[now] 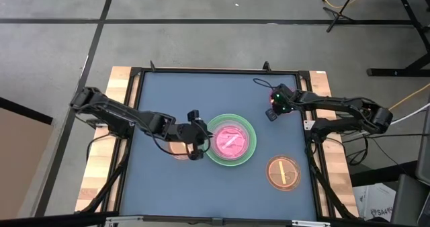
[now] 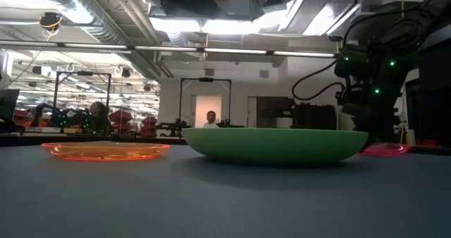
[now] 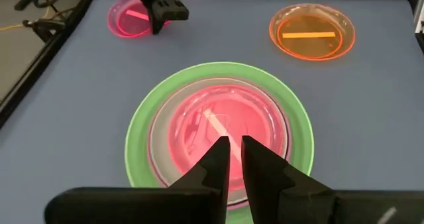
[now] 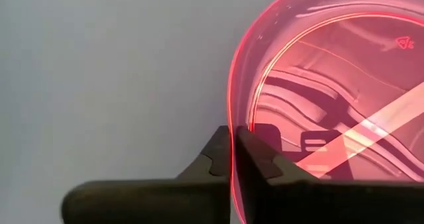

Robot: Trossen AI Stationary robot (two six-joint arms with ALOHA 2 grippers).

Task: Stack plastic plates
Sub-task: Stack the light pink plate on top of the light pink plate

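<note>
A stack is already started in the middle of the table (image 1: 154,106): the green plate (image 1: 250,130) at the bottom, a pale plate (image 3: 158,141) nested in it, and a pink plate (image 3: 228,128) on top; whether the magenta one lies in there too I cannot tell. My right pincer (image 4: 233,151) is at the far right of the table, closed on the rim of a loose pink plate (image 4: 331,85), so I judge that one is about to be lifted over to the stack. My left pincer (image 3: 234,159) hovers at the stack's near edge, fingers nearly together, holding nothing. An orange plate (image 1: 283,172) sits apart at the front right, and another orange plate (image 1: 180,148) shows under my left arm. Three plates left to go, I reckon.
</note>
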